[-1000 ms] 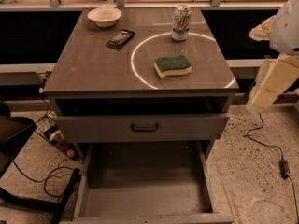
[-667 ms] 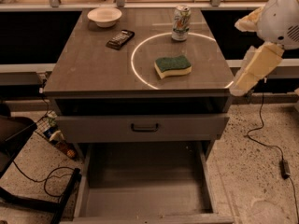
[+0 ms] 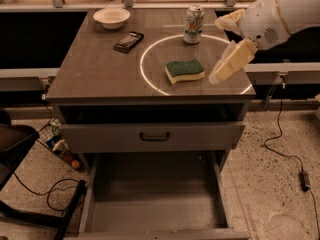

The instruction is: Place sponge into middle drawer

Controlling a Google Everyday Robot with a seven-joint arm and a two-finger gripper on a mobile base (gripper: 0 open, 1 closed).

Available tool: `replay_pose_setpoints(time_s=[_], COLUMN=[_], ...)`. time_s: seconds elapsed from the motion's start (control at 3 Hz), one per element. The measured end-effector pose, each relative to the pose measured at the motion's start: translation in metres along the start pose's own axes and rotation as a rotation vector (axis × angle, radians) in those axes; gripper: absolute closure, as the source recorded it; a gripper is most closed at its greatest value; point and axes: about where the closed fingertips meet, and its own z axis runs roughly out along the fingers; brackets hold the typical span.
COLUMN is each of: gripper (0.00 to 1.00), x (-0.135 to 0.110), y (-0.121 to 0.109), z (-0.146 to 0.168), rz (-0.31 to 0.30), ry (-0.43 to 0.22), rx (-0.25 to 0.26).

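The sponge (image 3: pixel 184 70), dark green on top with pale yellow foam below, lies flat on the grey table top (image 3: pixel 95 74), inside a white circle marking. My gripper (image 3: pixel 220 74) hangs from the white arm entering at the upper right. It hovers just to the right of the sponge, a short gap away and not touching it. The middle drawer (image 3: pixel 155 209) is pulled out wide below the table's front, and its plain grey floor is bare.
A white bowl (image 3: pixel 111 17), a dark flat packet (image 3: pixel 128 41) and a drink can (image 3: pixel 193 24) stand at the back of the table. A grey drawer front with a dark handle (image 3: pixel 154 136) sits above the open drawer. Cables lie on the floor at the right (image 3: pixel 300 176) and left.
My gripper has moved left from beside the table's right edge to over the table top, close to the sponge's right side. The sponge and drawer have not moved.
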Motion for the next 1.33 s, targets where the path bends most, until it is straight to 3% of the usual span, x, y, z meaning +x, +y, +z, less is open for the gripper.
replay_pose_setpoints(time_s=[0.33, 1.0, 1.33], gripper=[0.00, 0.00, 0.00], x=[0.000, 0.033, 0.060], y=[0.000, -0.055, -0.084], z=[0.000, 0.052, 0.083], rz=[0.000, 0.040, 0.091], ry=[0.000, -0.234, -0.313], rx=[0.000, 0.010, 0.023])
